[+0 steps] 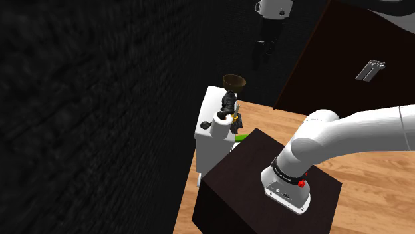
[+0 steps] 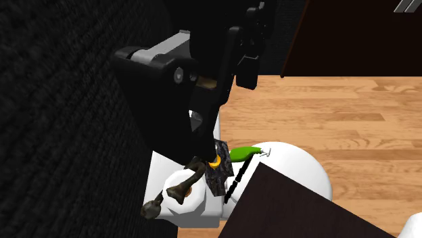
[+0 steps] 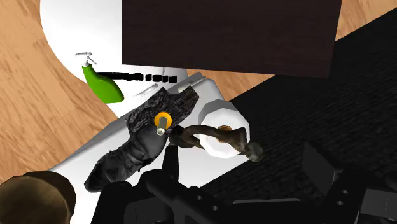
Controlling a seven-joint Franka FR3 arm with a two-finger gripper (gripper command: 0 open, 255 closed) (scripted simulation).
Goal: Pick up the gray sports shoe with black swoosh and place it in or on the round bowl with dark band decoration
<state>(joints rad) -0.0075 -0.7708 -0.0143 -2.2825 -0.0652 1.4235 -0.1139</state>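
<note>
Here the gripper (image 3: 245, 167) hangs spread, holding nothing, above the dark shoe (image 3: 137, 143) near the brown bowl (image 3: 32, 198)

You're looking at a shoe (image 3: 130, 153) in mottled dark grey and black, an orange ring (image 3: 163, 119), a bright green bottle (image 3: 102, 86) and a dark brown bowl (image 1: 234, 82). The tabletop (image 3: 95, 143) is plain white, the floor (image 3: 32, 83) tan wood planks.

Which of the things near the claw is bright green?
The bottle with the white sprayer. The shoe is dark grey, the bowl is brown and the roll is white.
</note>
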